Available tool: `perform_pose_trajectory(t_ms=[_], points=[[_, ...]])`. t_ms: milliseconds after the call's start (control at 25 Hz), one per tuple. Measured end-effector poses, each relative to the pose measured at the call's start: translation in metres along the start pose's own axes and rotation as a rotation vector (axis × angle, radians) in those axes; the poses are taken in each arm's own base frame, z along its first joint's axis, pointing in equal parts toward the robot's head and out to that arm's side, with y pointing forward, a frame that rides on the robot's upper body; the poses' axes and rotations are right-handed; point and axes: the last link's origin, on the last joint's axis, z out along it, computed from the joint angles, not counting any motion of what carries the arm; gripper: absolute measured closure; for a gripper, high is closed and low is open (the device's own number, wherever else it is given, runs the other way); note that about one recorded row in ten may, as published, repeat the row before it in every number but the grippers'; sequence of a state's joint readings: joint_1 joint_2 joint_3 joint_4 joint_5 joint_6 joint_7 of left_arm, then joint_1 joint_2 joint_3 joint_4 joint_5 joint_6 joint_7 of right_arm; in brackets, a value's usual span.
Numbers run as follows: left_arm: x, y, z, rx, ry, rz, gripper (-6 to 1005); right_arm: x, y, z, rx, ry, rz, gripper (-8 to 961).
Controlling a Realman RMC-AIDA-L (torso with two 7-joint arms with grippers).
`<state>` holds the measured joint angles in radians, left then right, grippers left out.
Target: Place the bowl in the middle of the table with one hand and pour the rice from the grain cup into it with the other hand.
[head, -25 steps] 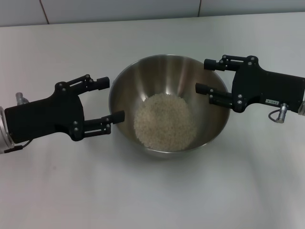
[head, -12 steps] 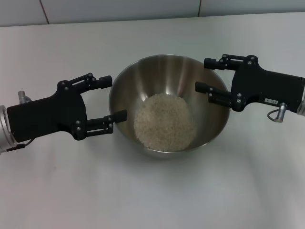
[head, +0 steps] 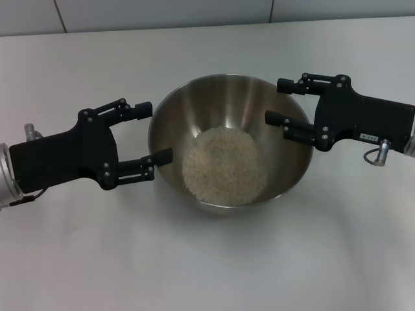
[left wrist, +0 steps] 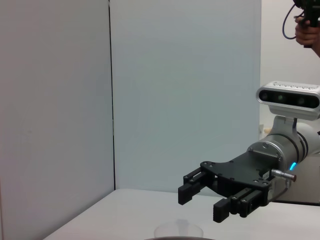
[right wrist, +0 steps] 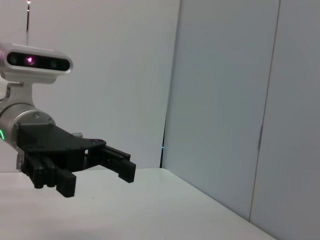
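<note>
Nothing moved; bowl point(head: 228, 144) between claws.

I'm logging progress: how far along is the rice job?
Looks done: the rice lies in the bowl, mid-table. In hand: nothing; the left gripper and right gripper flank the rim, open. A clear cup shows behind the bowl. Left: perhaps only retreating.

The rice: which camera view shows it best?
The head view: the rice lies in plain sight as a pale heap inside the bowl. The left wrist view and the right wrist view show no rice.
</note>
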<state>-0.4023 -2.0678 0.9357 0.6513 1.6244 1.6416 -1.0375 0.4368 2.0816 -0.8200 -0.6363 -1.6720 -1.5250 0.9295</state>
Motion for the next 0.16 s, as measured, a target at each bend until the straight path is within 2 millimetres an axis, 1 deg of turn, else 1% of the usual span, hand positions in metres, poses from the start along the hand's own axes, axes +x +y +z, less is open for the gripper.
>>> perform_pose_trajectory(t_ms=[160], points=[[0.0, 0.0002, -0.0004, 0.0, 0.0, 0.0, 172, -0.0004, 0.0001, 0.0001, -0.002, -0.002, -0.001, 391]])
